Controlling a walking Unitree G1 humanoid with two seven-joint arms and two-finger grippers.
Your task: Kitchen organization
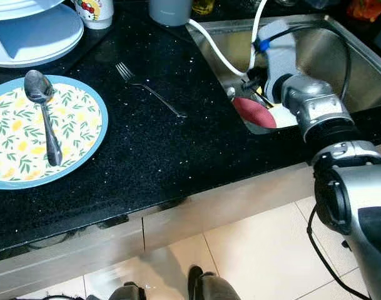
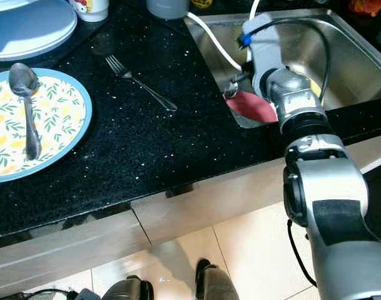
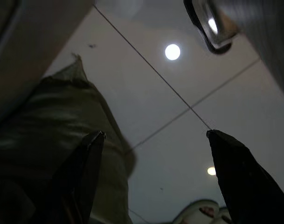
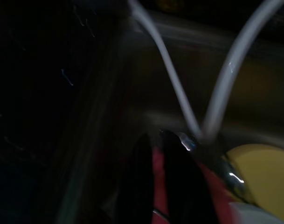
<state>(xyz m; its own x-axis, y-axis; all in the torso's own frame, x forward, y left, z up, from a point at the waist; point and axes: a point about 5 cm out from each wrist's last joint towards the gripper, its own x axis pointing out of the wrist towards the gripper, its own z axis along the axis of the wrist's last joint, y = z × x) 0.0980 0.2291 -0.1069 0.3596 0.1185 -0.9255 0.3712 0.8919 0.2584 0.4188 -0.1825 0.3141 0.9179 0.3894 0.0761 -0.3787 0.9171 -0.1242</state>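
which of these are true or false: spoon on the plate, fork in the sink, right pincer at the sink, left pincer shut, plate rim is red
1. A spoon lies on the floral plate. True.
2. The fork lies in the sink. False: it lies on the black counter, between plate and sink.
3. The right pincer is down in the sink by a red item. True.
4. The left pincer is shut. False: its fingers stand wide apart, with floor tiles behind them.
5. The plate's rim is red. False: it is blue.
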